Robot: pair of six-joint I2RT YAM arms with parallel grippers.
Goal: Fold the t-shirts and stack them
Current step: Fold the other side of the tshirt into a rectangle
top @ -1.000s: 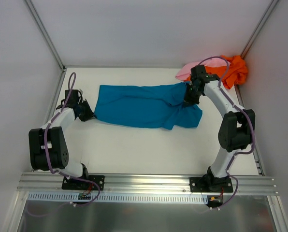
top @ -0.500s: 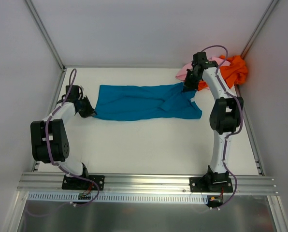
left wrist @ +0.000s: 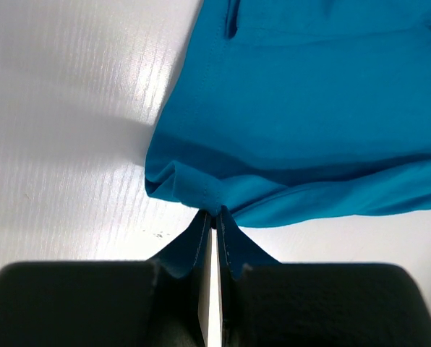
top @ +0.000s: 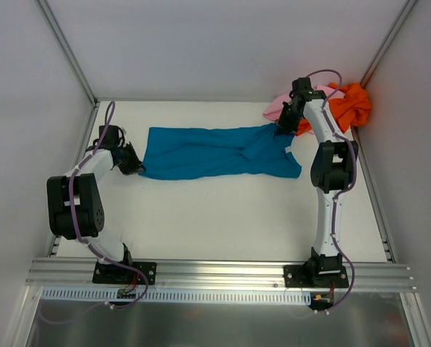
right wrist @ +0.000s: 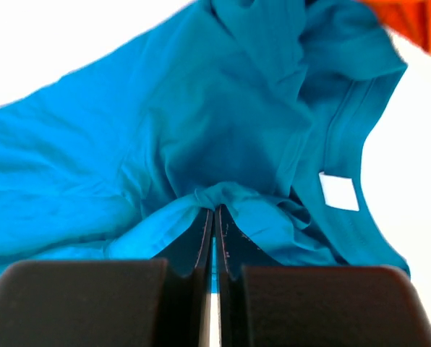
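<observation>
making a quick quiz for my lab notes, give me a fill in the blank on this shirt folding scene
The teal-blue t-shirt is pinched at opposite ends by the left fingers and right fingers, both ___. Its white neck tag shows in the ___ wrist view. In the top view the pink t-shirt lies to the ___ of the orange t-shirt.
Missing: shut; right; left.

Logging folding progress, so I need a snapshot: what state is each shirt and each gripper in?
teal t-shirt: stretched out across the table, pinched at both ends.
orange t-shirt: crumpled, far right corner.
pink t-shirt: crumpled beside the orange one, partly hidden.
left gripper: jaws shut on the teal t-shirt.
right gripper: jaws shut on the teal t-shirt.
</observation>
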